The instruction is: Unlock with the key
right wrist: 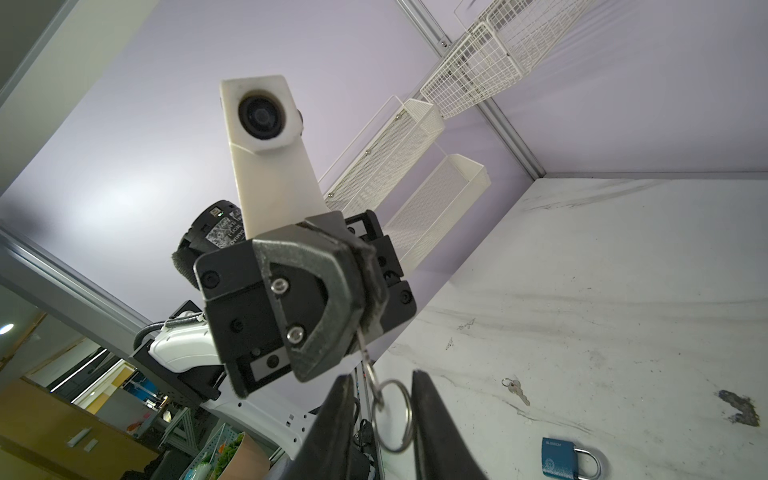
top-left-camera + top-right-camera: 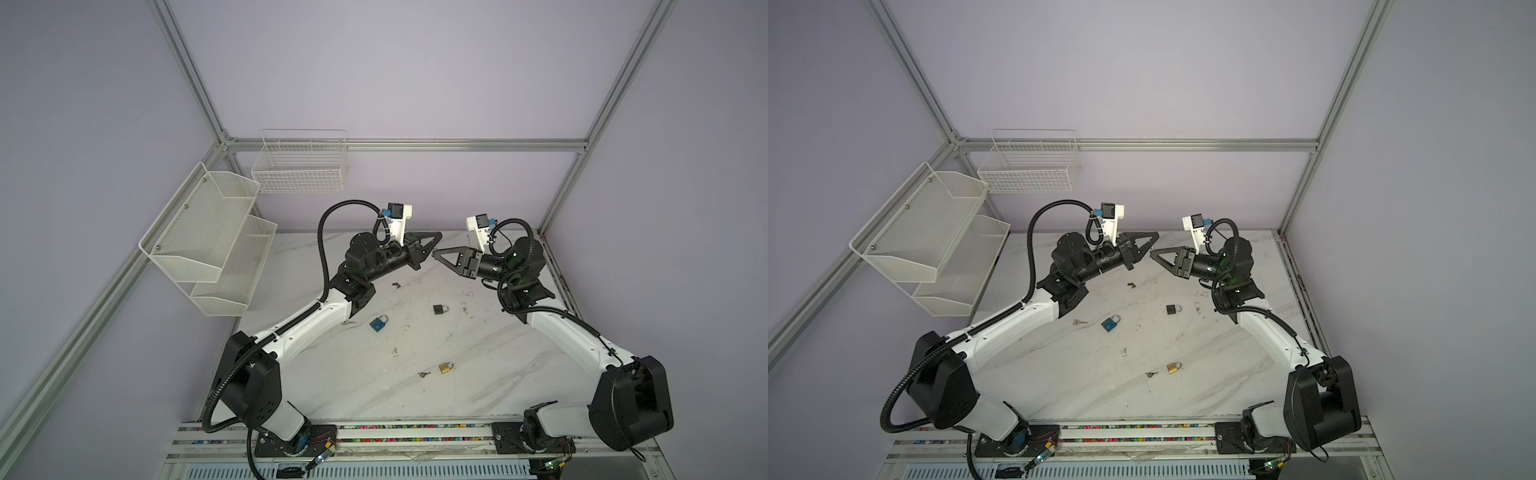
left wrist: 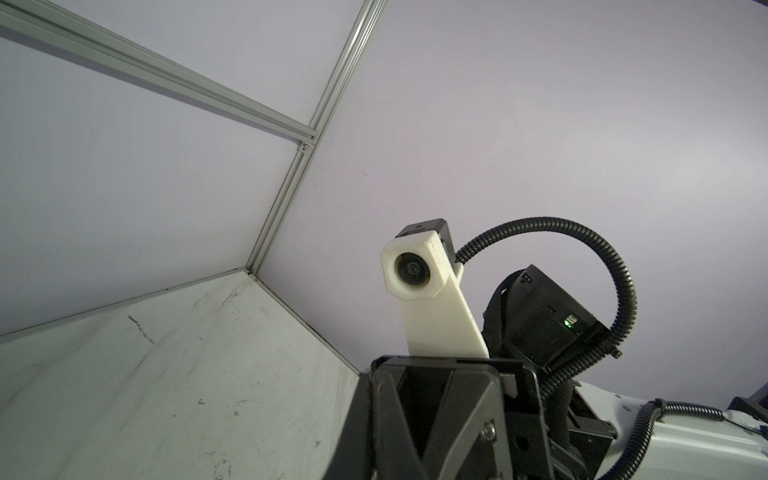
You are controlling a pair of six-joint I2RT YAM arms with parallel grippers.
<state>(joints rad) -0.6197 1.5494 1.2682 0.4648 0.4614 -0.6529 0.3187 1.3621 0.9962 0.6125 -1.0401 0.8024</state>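
My left gripper (image 2: 437, 239) hangs above the back of the table, shut on a small silver key (image 1: 363, 341). The key's shank sticks out from between the jaws and a steel ring (image 1: 392, 415) dangles from it. My right gripper (image 1: 381, 379) faces it tip to tip, open, with one finger on each side of the ring. The ring lies against one finger, and a gap shows at the other. In both top views three padlocks lie on the marble: blue (image 2: 379, 323), black (image 2: 439, 309) and brass (image 2: 445, 368).
Loose keys lie on the table: one beside the left arm (image 2: 1079, 321), one at the back (image 2: 397, 285), one next to the brass padlock (image 2: 424, 374). White mesh shelves (image 2: 208, 232) and a wire basket (image 2: 301, 166) hang on the left and back walls.
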